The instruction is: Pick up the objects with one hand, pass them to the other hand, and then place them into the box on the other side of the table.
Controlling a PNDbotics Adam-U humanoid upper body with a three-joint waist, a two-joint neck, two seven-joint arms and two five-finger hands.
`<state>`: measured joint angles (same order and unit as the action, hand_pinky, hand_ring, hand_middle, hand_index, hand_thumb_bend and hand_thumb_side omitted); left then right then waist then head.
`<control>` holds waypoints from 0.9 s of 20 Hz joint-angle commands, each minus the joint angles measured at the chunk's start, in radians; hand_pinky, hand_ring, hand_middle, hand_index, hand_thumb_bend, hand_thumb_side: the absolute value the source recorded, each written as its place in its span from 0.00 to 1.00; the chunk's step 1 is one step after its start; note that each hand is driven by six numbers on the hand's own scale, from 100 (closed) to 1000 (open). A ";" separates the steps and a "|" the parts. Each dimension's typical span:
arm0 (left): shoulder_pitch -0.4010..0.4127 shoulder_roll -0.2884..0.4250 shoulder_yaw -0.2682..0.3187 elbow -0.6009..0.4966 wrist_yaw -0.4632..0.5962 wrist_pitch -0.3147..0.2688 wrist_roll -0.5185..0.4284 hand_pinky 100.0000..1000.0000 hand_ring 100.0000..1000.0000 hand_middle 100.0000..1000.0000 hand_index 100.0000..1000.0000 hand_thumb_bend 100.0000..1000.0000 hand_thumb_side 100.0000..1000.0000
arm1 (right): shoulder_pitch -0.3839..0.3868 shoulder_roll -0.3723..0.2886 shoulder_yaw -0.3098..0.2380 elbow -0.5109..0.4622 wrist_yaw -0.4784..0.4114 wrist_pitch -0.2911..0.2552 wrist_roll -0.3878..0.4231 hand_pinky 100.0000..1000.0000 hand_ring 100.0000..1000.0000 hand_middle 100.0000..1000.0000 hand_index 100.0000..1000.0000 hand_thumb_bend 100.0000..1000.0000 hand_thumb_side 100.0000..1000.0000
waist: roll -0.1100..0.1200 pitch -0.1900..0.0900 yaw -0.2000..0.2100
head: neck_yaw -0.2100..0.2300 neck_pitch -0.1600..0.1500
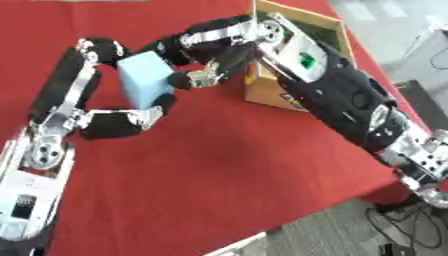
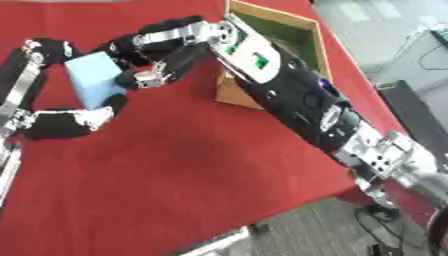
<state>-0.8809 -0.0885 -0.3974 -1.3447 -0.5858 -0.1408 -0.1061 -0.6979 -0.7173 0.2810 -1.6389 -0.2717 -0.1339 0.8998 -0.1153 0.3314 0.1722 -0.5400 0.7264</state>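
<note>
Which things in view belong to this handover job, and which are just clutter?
Job:
- light blue block, held between both hands above the red table
- left hand, curled round the block
- right hand, fingers on the block
- cardboard box, on the right

Lying about:
- cables on the floor

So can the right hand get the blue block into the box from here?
Probably yes: the right hand already touches the blue block that the left hand holds, and the open box sits just beside the right arm, nothing between.
</note>
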 commanded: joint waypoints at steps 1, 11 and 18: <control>-0.030 -0.048 -0.026 0.000 0.001 0.009 -0.003 0.61 0.54 0.39 0.42 0.00 0.21 | -0.026 0.029 0.016 -0.106 -0.017 -0.003 0.007 1.00 1.00 0.72 0.90 0.00 0.55 | 0.002 -0.020 -0.004 | -0.004 -0.005; -0.024 -0.047 -0.010 0.003 0.004 0.026 0.034 0.61 0.54 0.39 0.45 0.00 0.23 | -0.022 0.028 0.006 -0.101 -0.029 0.014 0.007 1.00 1.00 0.53 0.71 0.00 0.53 | 0.002 -0.022 -0.007 | -0.004 -0.002; -0.018 -0.045 0.002 0.000 0.012 0.045 0.069 0.61 0.54 0.40 0.47 0.00 0.22 | -0.018 0.028 -0.005 -0.098 -0.048 0.025 0.007 0.96 0.97 0.43 0.57 0.00 0.49 | 0.002 -0.022 -0.008 | -0.007 0.002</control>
<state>-0.8806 -0.1038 -0.3967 -1.3446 -0.5727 -0.1060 -0.0453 -0.6966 -0.7072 0.2619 -1.6421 -0.2868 -0.1045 0.8975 -0.1159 0.3314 0.1669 -0.5436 0.7271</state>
